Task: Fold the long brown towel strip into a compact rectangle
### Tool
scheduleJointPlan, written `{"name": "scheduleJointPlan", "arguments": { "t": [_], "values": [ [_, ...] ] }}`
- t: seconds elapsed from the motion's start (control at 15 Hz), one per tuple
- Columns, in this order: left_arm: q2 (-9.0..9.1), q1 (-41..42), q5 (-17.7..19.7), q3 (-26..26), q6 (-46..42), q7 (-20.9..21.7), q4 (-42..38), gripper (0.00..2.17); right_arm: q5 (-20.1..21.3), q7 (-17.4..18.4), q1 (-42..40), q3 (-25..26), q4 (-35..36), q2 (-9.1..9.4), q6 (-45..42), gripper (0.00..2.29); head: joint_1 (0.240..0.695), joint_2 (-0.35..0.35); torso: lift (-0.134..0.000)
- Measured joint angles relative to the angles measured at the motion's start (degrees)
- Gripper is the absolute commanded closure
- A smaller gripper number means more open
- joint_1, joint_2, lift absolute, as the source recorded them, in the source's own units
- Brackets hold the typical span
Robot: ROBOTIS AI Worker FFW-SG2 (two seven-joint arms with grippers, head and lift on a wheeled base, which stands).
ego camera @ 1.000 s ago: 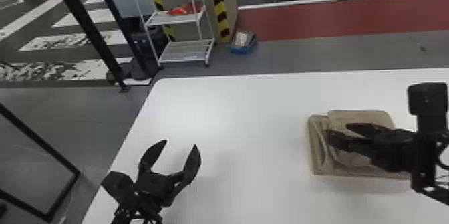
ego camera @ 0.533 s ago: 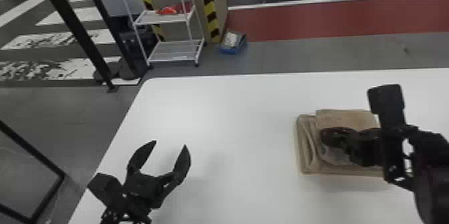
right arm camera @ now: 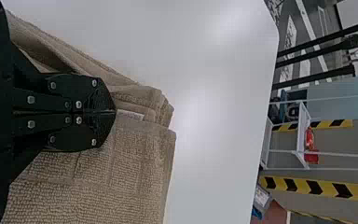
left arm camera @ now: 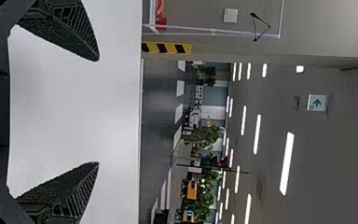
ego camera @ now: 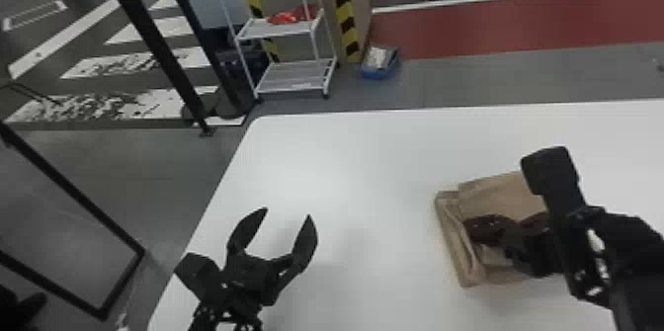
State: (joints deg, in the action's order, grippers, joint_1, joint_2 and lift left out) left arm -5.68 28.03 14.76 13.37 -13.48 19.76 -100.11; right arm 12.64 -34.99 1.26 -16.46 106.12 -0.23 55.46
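While my left gripper (ego camera: 288, 213) is poised above the white table (ego camera: 360, 172), fingers spread wide, my right gripper (ego camera: 470, 228) is at the folded brown towel (ego camera: 499, 194), which lies on the tabletop to the right. Its fingers are together over the cloth; whether they pinch any, I cannot tell.

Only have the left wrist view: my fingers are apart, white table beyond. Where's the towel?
Observer: Head view: towel lies on the table, to the right of the left gripper.

Operator: Other arm on it?

Observer: Right wrist view: right gripper is at the towel, fingers shut, tips next to a small pale tag. Can't tell if it pinches cloth.

Operator: Strip flat or folded?

Observer: Folded, with layered folds showing along its left side in the head view.
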Motion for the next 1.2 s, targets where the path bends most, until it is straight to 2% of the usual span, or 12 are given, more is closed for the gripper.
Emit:
{"name": "scheduleJointPlan", "arguments": {
  "t": [0.33,0.53,0.8,1.0,1.2],
  "values": [
    [0.08,-0.2,0.0,0.0,0.1,-0.1,0.0,0.08,-1.1,-2.3,-5.4,0.5,8.2,-2.15,0.4,1.85,0.695,0.35,-0.125],
    [0.15,-0.4,-0.1,-0.2,0.3,-0.1,0.1,0.08,-4.3,-5.4,-8.9,5.5,16.5,-4.37,4.4,1.85,0.695,0.34,-0.125],
    [0.03,-0.8,-0.1,-0.2,0.4,-0.1,0.3,0.08,-7.8,-9.6,-15.5,16.4,26.6,-7.77,16.0,1.85,0.695,0.265,-0.125],
    [0.02,-1.1,-0.2,-0.6,0.8,-0.1,0.4,0.08,-8.1,-10.3,-15.8,20.7,27.8,-9.12,21.4,1.85,0.695,0.197,-0.125],
    [-0.03,-1.0,-0.3,-0.8,1.0,-0.1,-0.1,0.08,-4.7,-9.4,-9.9,16.4,22.7,-9.09,24.8,1.85,0.695,0.196,-0.125]
  ]
}}
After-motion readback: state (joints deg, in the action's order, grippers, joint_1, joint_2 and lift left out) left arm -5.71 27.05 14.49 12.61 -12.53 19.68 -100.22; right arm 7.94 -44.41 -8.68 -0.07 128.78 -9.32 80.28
